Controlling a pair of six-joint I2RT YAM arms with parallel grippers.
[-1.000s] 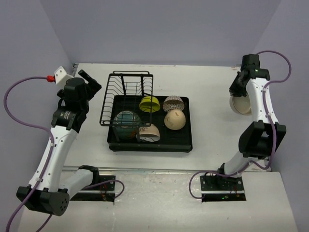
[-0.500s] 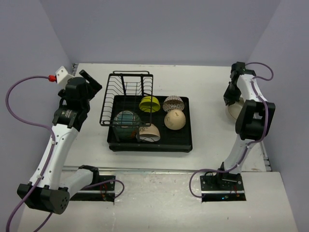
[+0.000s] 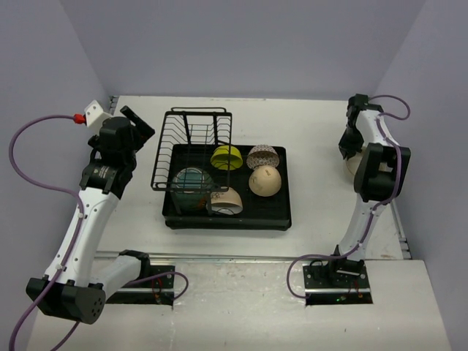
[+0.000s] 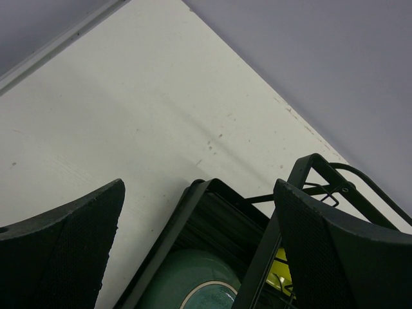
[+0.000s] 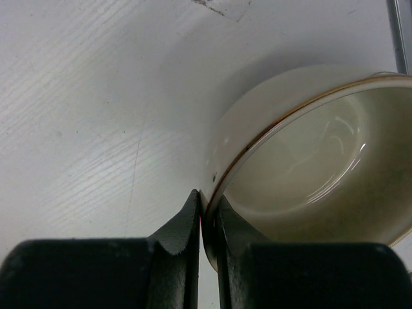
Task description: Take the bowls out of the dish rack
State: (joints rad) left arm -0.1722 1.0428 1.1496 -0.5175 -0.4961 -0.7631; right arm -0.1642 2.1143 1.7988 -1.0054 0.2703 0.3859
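The black dish rack (image 3: 227, 218) sits mid-table with its wire holder (image 3: 189, 142) at the left. In it lie a yellow-green bowl (image 3: 226, 157), a brown-patterned bowl (image 3: 262, 156), a smooth cream bowl (image 3: 265, 181), a teal bowl (image 3: 192, 187) and a brown-banded cream bowl (image 3: 229, 200). My right gripper (image 5: 207, 205) is shut on the rim of a large beige bowl (image 5: 309, 174), low over the table at the far right (image 3: 352, 165); I cannot tell if it touches. My left gripper (image 4: 199, 187) hangs open high over the table left of the rack, with the teal bowl (image 4: 193, 286) off to its right.
The purple back wall and side walls close the table in. The right arm (image 3: 376, 172) is folded up near the right wall. A metal strip (image 5: 398, 32) runs along the table's right edge beside the beige bowl.
The right arm has swung back and folded, carrying the beige bowl lower toward the table at the far right. The left arm has barely moved.
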